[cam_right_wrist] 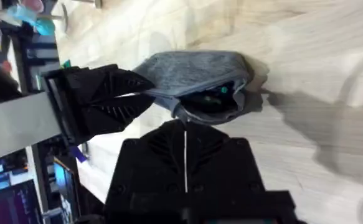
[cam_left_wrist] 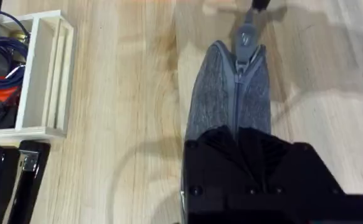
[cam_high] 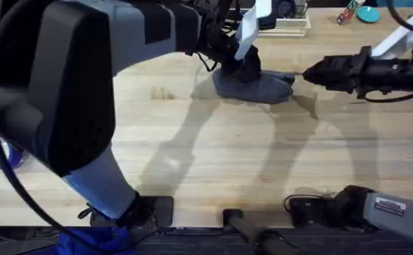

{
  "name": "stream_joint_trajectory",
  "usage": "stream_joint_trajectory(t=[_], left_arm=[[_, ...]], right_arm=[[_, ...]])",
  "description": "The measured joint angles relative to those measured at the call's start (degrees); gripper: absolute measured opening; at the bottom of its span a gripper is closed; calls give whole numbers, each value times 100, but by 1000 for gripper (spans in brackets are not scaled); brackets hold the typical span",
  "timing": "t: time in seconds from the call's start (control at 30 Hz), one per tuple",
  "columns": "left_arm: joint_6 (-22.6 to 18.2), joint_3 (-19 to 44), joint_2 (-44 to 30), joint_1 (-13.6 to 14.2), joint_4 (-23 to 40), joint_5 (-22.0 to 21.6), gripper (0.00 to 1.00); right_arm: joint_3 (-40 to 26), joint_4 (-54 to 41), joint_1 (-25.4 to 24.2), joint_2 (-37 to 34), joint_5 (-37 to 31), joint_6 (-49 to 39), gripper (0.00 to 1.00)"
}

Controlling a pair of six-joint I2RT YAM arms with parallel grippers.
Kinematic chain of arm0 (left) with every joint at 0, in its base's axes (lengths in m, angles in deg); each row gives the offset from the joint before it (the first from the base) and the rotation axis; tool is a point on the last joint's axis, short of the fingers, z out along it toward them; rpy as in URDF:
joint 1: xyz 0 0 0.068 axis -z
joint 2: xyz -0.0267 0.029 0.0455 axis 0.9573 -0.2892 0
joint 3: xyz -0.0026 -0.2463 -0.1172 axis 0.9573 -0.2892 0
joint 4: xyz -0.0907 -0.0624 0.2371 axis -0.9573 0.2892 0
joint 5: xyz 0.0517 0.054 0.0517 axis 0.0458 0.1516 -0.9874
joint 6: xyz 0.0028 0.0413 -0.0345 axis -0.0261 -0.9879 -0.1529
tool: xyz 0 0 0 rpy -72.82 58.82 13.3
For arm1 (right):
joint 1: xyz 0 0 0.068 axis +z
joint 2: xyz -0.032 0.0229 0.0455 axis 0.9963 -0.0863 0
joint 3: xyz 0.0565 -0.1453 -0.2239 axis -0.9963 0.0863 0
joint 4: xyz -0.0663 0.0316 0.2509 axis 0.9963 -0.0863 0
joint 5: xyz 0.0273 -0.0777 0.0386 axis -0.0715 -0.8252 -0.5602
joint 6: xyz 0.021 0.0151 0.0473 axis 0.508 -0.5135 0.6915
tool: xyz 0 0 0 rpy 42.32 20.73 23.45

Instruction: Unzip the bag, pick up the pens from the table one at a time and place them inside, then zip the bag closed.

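Two end effectors are on the bag, which lies on the desk in the upper middle of the overhead frame: my left end effector clamps its left end, and my right end effector is closed at its right end, apparently on the zipper pull. No pens remain on the desk, and something teal glints inside the pouch's mouth, so I judge loading finished and zipping under way.
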Motion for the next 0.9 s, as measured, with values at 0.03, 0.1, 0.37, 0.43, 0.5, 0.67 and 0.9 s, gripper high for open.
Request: stream_joint_trajectory(t=[0.03,0.1,0.37,0.43,0.5,0.67,0.9], left_arm=[[2,0,1,0,0,0,41],[0,0,2,0,-3,0,41],[2,0,0,0,-42,-39,41],[2,0,-1,0,-42,-39,41],[2,0,1,0,-42,-39,41],[2,0,2,0,-44,-39,41],[2,0,2,0,-44,-42,41]], right_arm=[[0,-39,-49,49,4,-17,30],[2,-102,-156,138,9,-39,31],[2,-172,-444,431,4,-87,30],[2,-268,-482,456,6,-101,30],[2,-346,-551,456,4,-115,30],[2,-396,-640,456,2,-151,30],[2,-482,-640,645,3,-170,555]])
